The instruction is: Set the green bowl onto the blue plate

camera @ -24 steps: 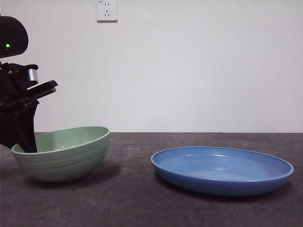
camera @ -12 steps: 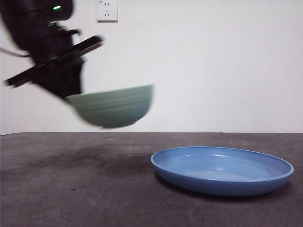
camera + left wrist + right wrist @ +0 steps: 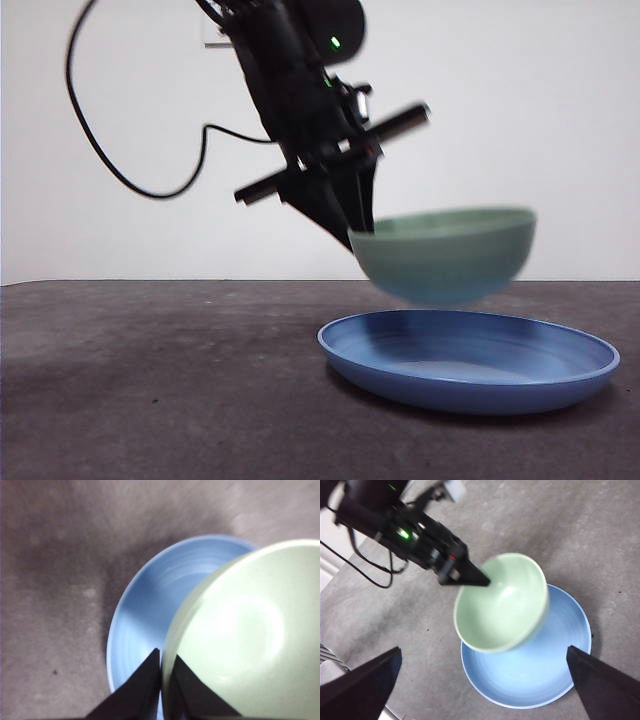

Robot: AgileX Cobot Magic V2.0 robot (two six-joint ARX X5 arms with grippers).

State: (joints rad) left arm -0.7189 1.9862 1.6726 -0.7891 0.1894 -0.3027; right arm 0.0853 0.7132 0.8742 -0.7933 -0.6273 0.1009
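My left gripper (image 3: 352,232) is shut on the rim of the green bowl (image 3: 445,254) and holds it in the air just above the blue plate (image 3: 470,362). The left wrist view shows my jaws pinching the bowl's rim (image 3: 240,630), one inside and one outside, with the plate (image 3: 150,615) below. The right wrist view, from high above, shows the bowl (image 3: 502,602) over the plate (image 3: 540,675) and the left gripper (image 3: 482,581) on the rim. My right gripper (image 3: 482,690) is open and empty, high above the plate.
The dark grey table (image 3: 150,390) stretches to the left of the plate. A white wall with a socket stands behind. The left arm's black cable (image 3: 120,160) hangs at the upper left.
My left gripper has lifted the green bowl off the table at the left and carried it right, to just above the blue plate. The plate has not moved.
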